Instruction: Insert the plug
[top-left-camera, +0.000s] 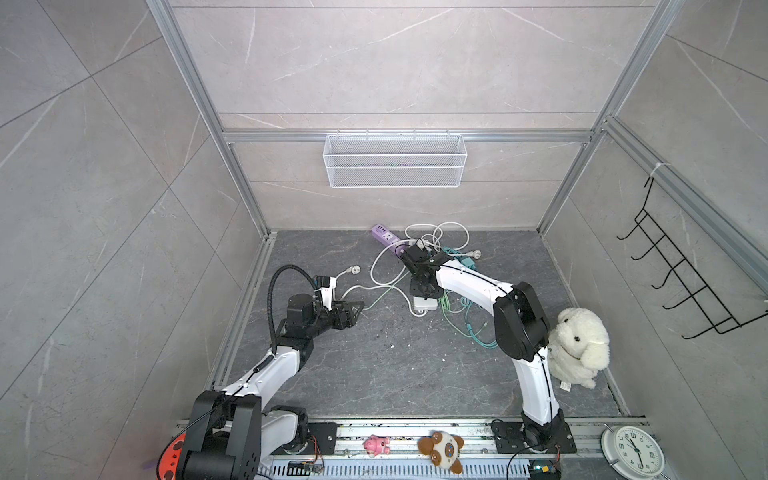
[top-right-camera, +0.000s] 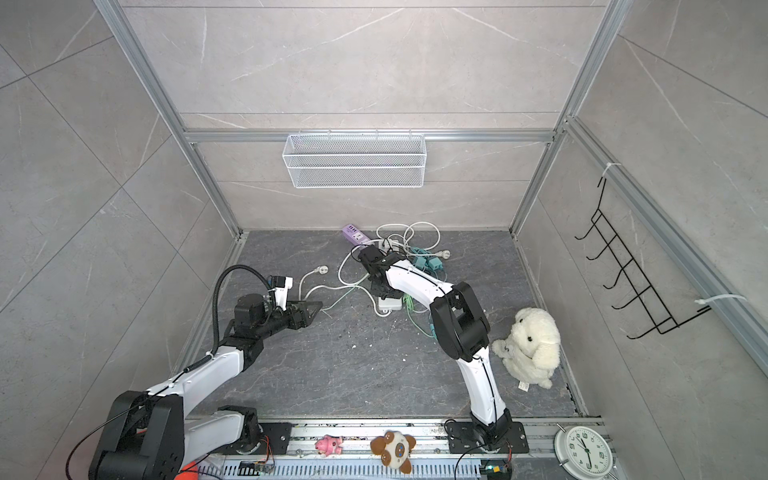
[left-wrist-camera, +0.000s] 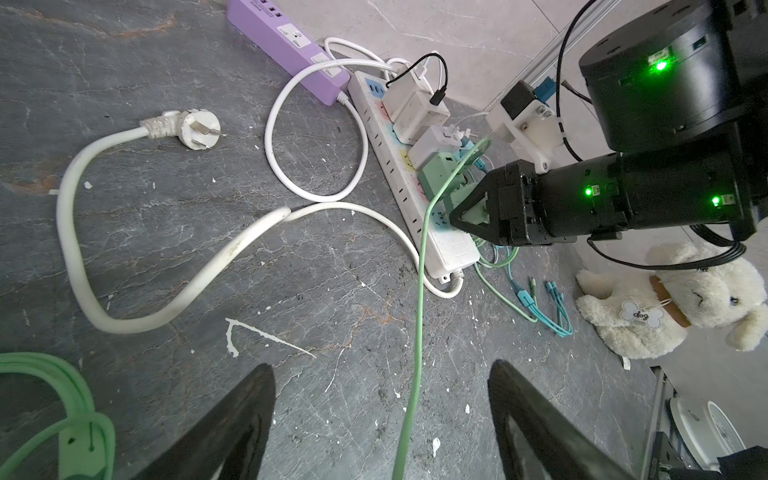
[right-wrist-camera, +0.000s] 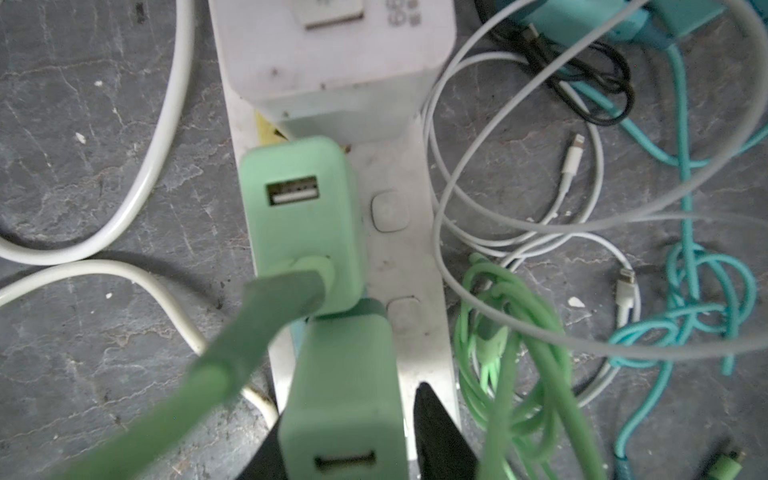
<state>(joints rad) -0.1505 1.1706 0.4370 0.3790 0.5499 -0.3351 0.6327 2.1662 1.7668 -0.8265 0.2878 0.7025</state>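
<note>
Right jaws: straddling the green charger (right-wrist-camera: 345, 399), which stands upright on the white power strip (right-wrist-camera: 415, 266). A sliver of strip shows between one jaw and the charger body. The other jaw is hidden behind it, so can't tell if they're pinching or loose.

Charger looks seated in its socket, touching the second green charger (right-wrist-camera: 299, 216) one slot along. Pins aren't visible, so full seating is unconfirmed. My read: insertion basically done. What's left is let go, back off, maybe a push check.

Left jaws: spread wide, empty, well above the bench (left-wrist-camera: 166, 257), well apart from the strip.

In the way:
- The green cable (left-wrist-camera: 419, 291) runs from the chargers across the bench and passes between the left jaws in the left wrist view, ungripped. Snag risk for either arm.
- A white adapter (right-wrist-camera: 332, 62) crowds the next slot.
- Beside the strip there's a tangle: thin white cables (right-wrist-camera: 453, 137), green coil (right-wrist-camera: 519, 332), teal cable (right-wrist-camera: 685, 232).

Farther out: purple power strip (left-wrist-camera: 286, 41), loose white plug (left-wrist-camera: 195, 129) on a thick cord, plush dog (top-left-camera: 579, 347) by the right arm.
</note>
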